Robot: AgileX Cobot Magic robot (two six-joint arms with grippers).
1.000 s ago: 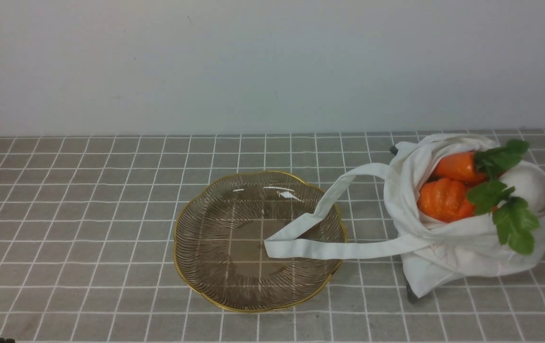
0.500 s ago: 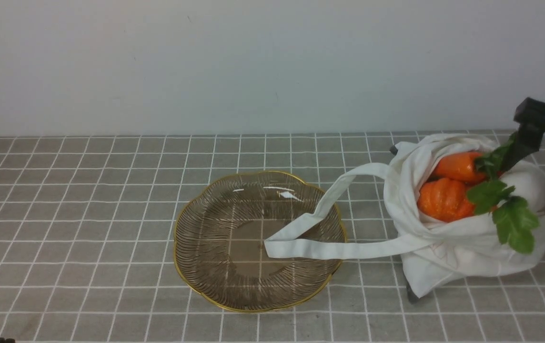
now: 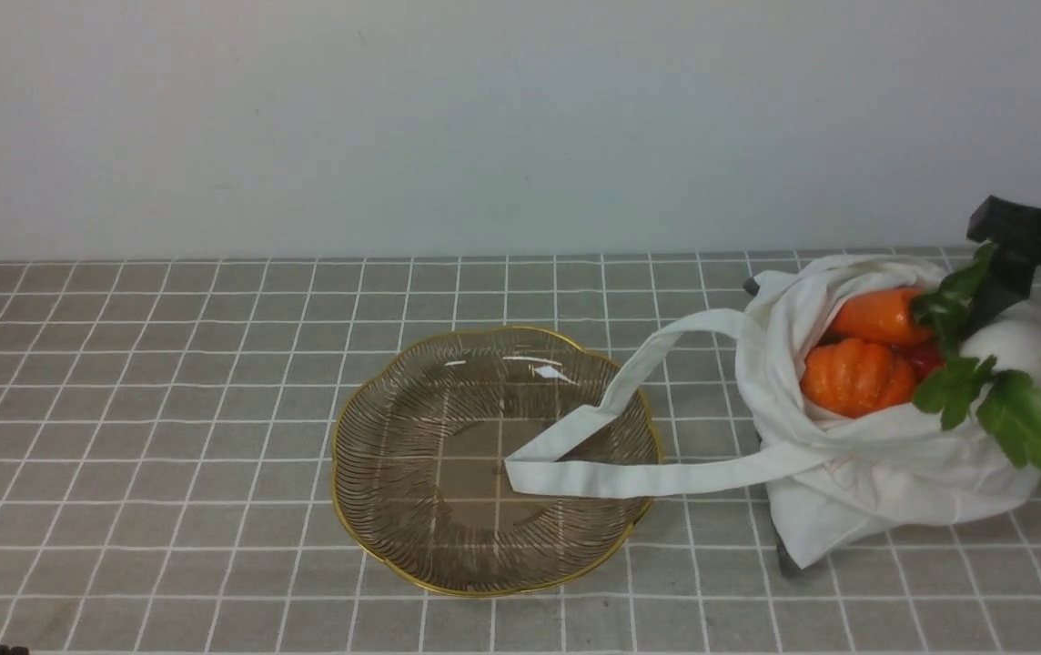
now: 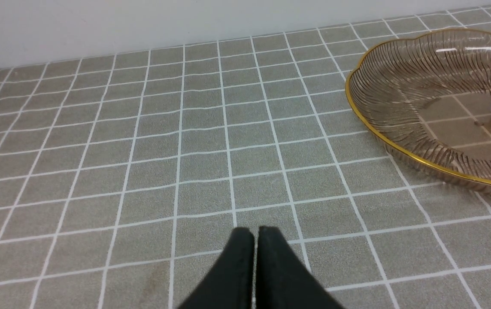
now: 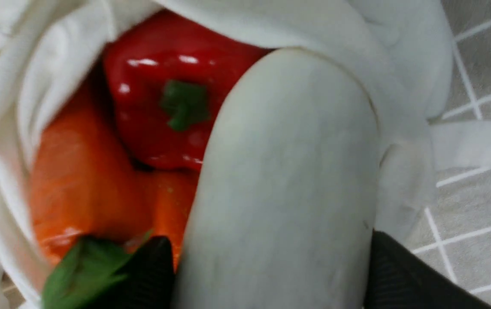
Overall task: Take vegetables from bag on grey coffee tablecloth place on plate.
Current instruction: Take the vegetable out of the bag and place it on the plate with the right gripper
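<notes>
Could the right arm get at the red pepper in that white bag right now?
Probably not yet. The right claw grips the long white radish, which partly covers the shiny red pepper inside the soft white cloth bag; that radish would likely need to come out first.

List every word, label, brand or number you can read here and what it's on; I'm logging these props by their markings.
No readable text in any view.
The bag has a faint reddish mark on its front, too small and faint to read as lettering.
The plate, tablecloth, white radish, carrot, pumpkin and red pepper show no writing.
</notes>
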